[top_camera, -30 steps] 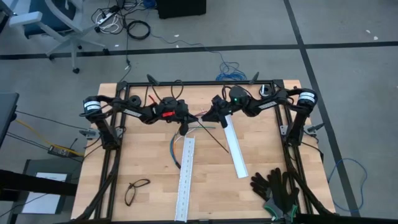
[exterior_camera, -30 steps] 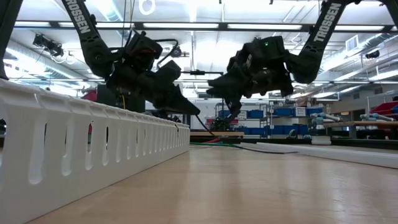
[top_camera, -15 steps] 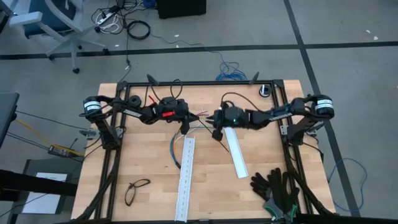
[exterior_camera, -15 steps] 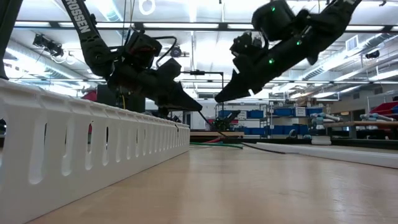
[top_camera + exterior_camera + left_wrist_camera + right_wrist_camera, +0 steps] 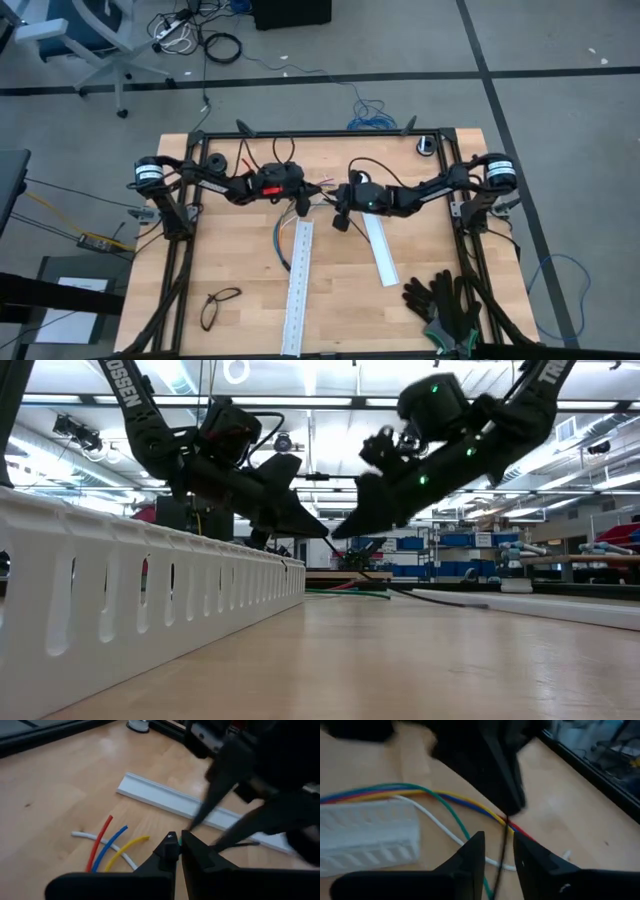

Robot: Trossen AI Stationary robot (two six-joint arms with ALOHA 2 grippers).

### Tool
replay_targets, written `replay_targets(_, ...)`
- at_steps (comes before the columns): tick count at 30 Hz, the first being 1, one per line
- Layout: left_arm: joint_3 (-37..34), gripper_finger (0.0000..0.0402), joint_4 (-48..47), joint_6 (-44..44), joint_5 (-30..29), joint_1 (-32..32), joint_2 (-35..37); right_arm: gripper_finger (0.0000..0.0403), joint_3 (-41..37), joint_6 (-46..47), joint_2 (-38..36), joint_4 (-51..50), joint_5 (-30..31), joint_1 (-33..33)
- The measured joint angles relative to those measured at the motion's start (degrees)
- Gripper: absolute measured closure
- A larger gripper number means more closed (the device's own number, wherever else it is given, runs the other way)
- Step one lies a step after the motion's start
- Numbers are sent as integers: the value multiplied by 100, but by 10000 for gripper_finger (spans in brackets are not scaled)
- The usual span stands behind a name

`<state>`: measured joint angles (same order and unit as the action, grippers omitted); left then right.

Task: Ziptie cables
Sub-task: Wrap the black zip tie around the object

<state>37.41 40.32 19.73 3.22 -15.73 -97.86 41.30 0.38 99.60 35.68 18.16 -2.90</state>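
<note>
Near table (image 5: 230,262) centre, slightly toward 12 o'clock in the high view, both my grippers meet tip to tip. My left gripper (image 5: 301,208) reaches in from 9 o'clock, fingers pressed together; from my right wrist its dark tip comes down right where the yellow, blue and red wires converge, but it holds a thin black strand above the cables (image 5: 281,243). My own left wrist view shows the closed tip (image 5: 178,840) with a speck of green behind it, and red, blue, yellow and white loose ends lying on the wood past it. My right gripper (image 5: 339,218) comes from 3 o'clock, just beside the left one at its 4 o'clock. Its fingers are slightly apart, holding nothing firmly. The thin black strand (image 5: 502,856) runs through the gap; can't tell if it touches either of these fingers. Low view: both grippers are off the wood, noses angled down toward each other. Cables curve from below the left tip toward 6 o'clock, along the 9 o'clock side of the long rail (image 5: 298,288), top end touching or nearly so. Short rail (image 5: 381,248) lies tilted at 4 o'clock of my right gripper. Glasses (image 5: 220,306) at 7 o'clock, gloves (image 5: 444,300) at the 5 o'clock corner, both well apart from the cables.
</note>
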Motion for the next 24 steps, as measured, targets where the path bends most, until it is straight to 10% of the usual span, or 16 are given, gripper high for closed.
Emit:
replay_targets(12,159,401,-235,391,-63,12,0,281,637,-188,249,-682,419,-31)
replay_targets(24,723,401,-1199,260,-109,27,0,338,894,154,250,-1634,486,-34)
